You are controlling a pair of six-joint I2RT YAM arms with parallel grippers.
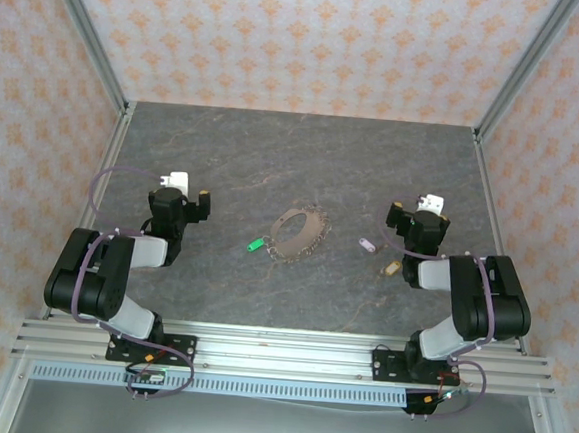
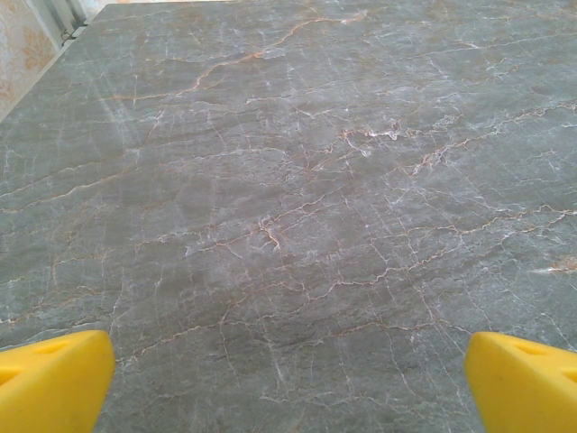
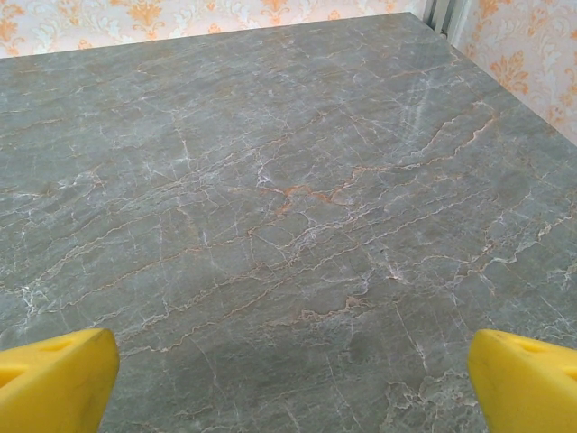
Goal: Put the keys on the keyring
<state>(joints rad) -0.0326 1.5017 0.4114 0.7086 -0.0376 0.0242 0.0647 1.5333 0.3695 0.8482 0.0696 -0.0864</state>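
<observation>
A: Largest entry first?
B: One table (image 1: 274, 155), grey marbled top, patterned walls on three sides.
A: Arms?
B: Two, black and white. The left arm (image 1: 99, 277) is folded at the near left, the right arm (image 1: 474, 296) at the near right.
A: Grippers?
B: One left gripper (image 2: 288, 383), released: yellow fingers (image 2: 50, 379) spread wide over bare table, nothing between them. One right gripper (image 3: 288, 383), likewise spread wide, holding nothing.
A: Task items?
B: One keyring (image 1: 298, 234), an oval chain loop lying flat near the table's middle, between the two arms, well apart from both grippers. One green tag (image 1: 254, 244) at its left end.
A: Smallest?
B: Two loose pieces, both to the right of the keyring and apart from it. One whitish key (image 1: 367, 245), just left of the right gripper. One tan key (image 1: 392, 269), nearer the front, beside the right arm. Neither is on the loop.
</observation>
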